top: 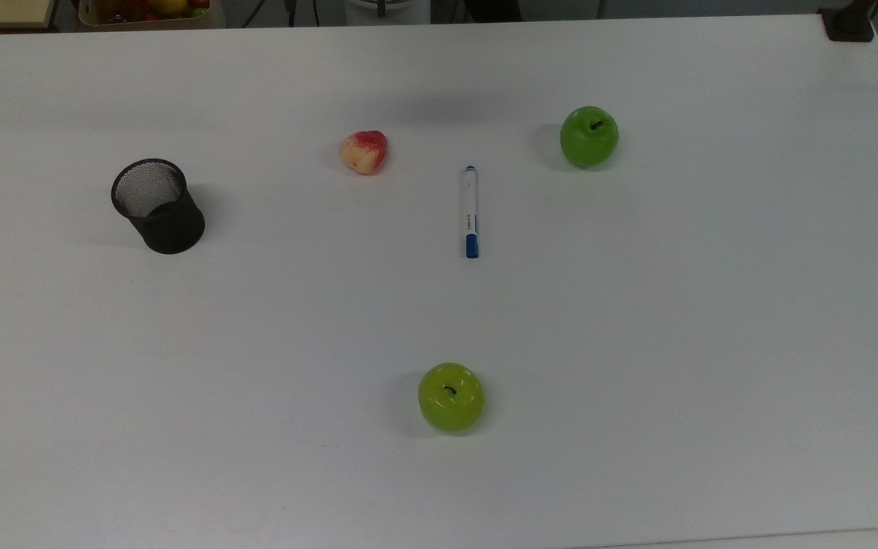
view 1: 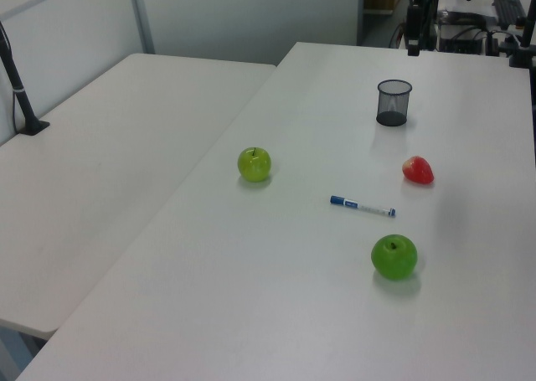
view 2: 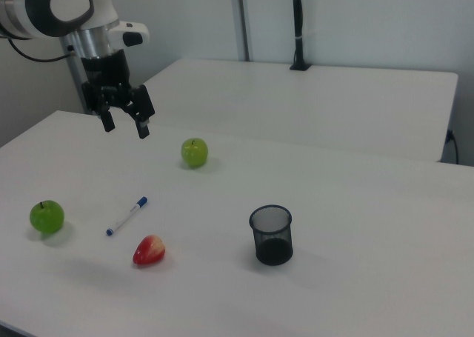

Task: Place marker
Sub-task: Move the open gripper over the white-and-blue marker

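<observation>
Near apple (top: pixel 451 397): closest in the top view, well apart from the marker.
Marker (top: pixel 471 211): flat on the table (top: pixel 713 343), between peach (top: pixel 364 152) and far apple (top: pixel 589 136).
Cup (top: pixel 158 206): left of the peach in the top view.
Gripper (view 2: pixel 126 122): in the right view, aloft above the marker, fingers spread, empty.

Bright, even overhead lighting, slightly cool and washed out on the white desk (top: pixel 713 320). Soft, faint shadows hugging each thing: a pale smudge beside the mesh cup (top: pixel 158 206), dim patches under the green apples (top: pixel 589 136). Small glints on the apple skins. Mild softness throughout, more so toward the far edges in the top view. Diffuse shadow below the gripper (view 2: pixel 126 124).
</observation>
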You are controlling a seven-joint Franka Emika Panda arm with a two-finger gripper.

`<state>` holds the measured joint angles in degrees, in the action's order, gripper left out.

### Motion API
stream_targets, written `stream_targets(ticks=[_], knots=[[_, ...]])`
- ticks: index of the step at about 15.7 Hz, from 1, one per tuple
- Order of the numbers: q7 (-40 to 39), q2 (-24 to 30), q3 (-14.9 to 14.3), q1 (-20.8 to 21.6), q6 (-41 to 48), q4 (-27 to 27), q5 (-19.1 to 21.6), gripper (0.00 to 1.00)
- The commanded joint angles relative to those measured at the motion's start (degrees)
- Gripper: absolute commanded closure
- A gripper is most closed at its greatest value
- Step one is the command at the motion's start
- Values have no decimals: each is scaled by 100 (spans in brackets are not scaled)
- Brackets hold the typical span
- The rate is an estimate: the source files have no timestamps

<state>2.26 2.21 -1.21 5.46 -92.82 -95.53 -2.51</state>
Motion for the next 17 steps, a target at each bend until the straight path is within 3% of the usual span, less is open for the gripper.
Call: stream_targets(ticks=[1, 11, 14, 17], knots=[[109, -2, 24, -27, -52, 8, -56, 0], [152, -186, 68, 51, -403, 8, 32, 0], [292, -449, 147, 288, -631, 43, 32, 0], [915, -756, 209, 604, -956, 35, 32, 0]])
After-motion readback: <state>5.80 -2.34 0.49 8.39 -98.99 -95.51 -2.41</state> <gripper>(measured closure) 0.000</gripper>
